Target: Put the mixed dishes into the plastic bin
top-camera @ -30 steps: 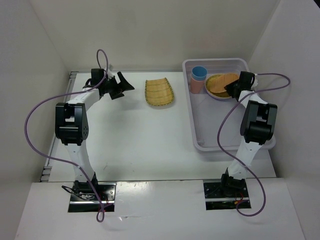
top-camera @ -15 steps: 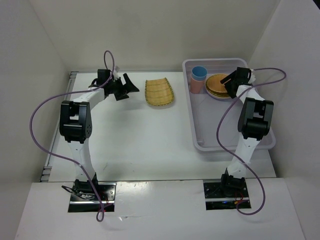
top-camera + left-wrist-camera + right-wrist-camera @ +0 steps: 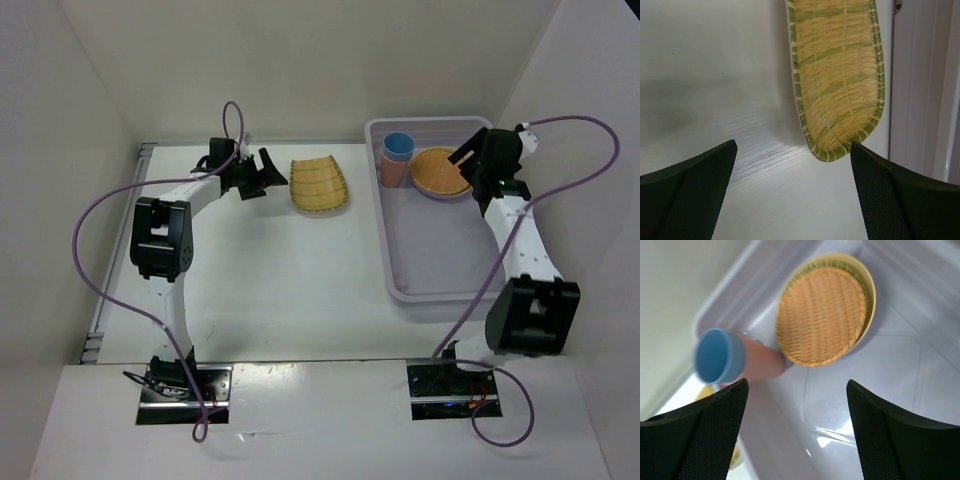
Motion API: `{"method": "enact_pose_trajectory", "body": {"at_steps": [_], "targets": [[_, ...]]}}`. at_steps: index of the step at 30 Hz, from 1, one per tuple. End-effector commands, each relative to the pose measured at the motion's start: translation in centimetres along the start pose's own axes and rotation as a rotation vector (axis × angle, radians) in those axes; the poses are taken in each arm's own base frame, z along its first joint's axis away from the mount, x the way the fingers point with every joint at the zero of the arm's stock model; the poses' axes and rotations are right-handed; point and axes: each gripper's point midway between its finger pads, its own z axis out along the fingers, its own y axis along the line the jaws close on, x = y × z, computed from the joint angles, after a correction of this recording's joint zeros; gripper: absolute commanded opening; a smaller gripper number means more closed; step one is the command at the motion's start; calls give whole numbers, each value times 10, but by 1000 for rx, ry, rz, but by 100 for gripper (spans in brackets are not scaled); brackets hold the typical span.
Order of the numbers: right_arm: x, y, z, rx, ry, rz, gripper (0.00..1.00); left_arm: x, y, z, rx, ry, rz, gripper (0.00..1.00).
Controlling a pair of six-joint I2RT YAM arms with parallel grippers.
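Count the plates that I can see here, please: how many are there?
3. One squarish yellow woven plate lies on the table, left of the plastic bin. In the bin's far end, an orange plate rests on a yellow-rimmed plate. More may hide beneath.

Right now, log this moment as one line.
left gripper: open, by squarish plate on table | right gripper: open, over bin | bin: cups, plate stack inside

Squarish yellow woven plate point(image 3: 319, 185) w/ green rim is lying flat left of the pale-lavender bin point(image 3: 388, 262), apart from it, while at the bin's far end a blue cup point(image 3: 398, 146) is sitting nested in a coral cup point(image 3: 391, 172) next to a stack of round plates point(image 3: 440, 171), woven one on top.
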Motion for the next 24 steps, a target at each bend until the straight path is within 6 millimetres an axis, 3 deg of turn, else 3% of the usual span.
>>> {"method": "enact_pose_trajectory", "body": {"at_steps": [1,3,5,6,7,11,17,22,24], "targets": [[-31,0,-46,-17,-104,-21,84,-6,-13,9,30,-29,58,100],[-27,2,-62,-61,-97,-19,84,1,-13,14,32,-18,59,100],[-34,10,-90,-130,-127,-10,84,2,-16,19,40,-17,68,100],[-27,8,-94,-150,-119,-21,84,6,-21,21,46,-9,74,100],[-30,17,-114,-220,-133,-18,84,6,-20,24,46,-8,64,100],[-18,30,-144,-368,-148,-87,84,12,-22,35,37,-8,58,100],[7,42,-155,-484,-66,-154,84,14,-23,47,-6,-52,36,100],[12,52,-159,-535,-59,-164,84,9,-31,55,13,-117,-2,93],[13,53,-159,-542,-56,-176,84,16,-23,62,9,-110,-40,90]]}}
